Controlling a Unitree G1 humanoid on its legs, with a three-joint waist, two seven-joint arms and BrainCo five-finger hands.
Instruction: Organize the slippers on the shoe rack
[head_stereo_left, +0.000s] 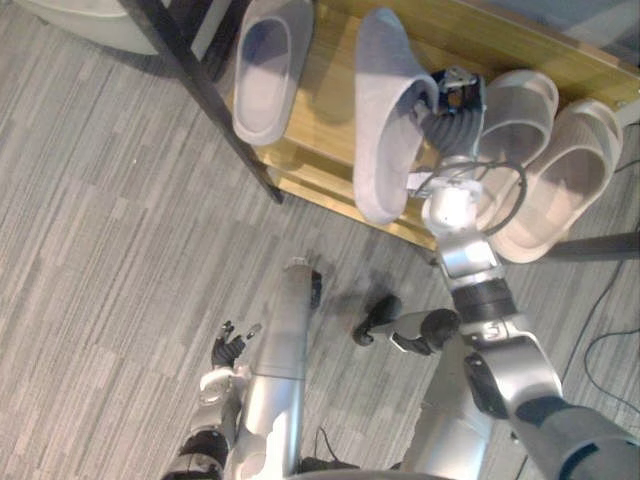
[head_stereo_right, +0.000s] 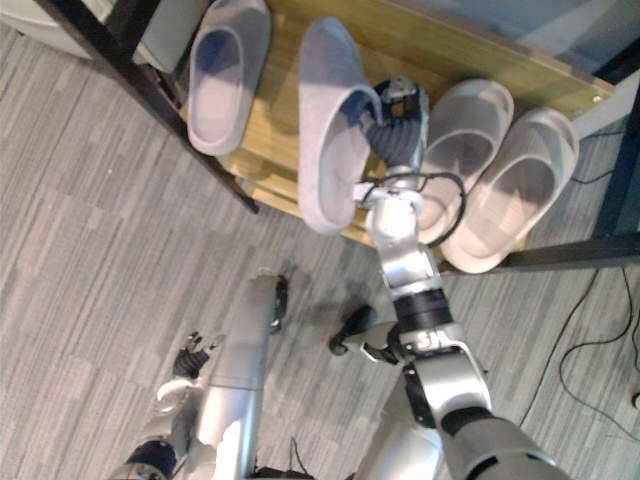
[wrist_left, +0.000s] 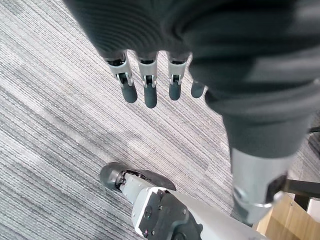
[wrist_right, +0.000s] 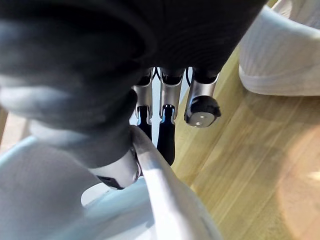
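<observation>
**A:** Left eye view: what is the right hand (head_stereo_left: 455, 118) doing?
**B:** It grips the grey slipper (head_stereo_left: 385, 120) by its rim, over the shoe rack's wooden shelf (head_stereo_left: 332, 100).
**A:** Left wrist view?
**B:** The left hand (wrist_left: 150, 91) hangs above the carpet (wrist_left: 55, 130), fingers straight and holding nothing.
**A:** Right wrist view?
**B:** The fingers (wrist_right: 167, 137) curl outside the slipper's rim.

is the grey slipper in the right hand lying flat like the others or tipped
Tipped: the grey slipper is rolled onto its side, opening toward the right hand, which pinches its strap.
</observation>
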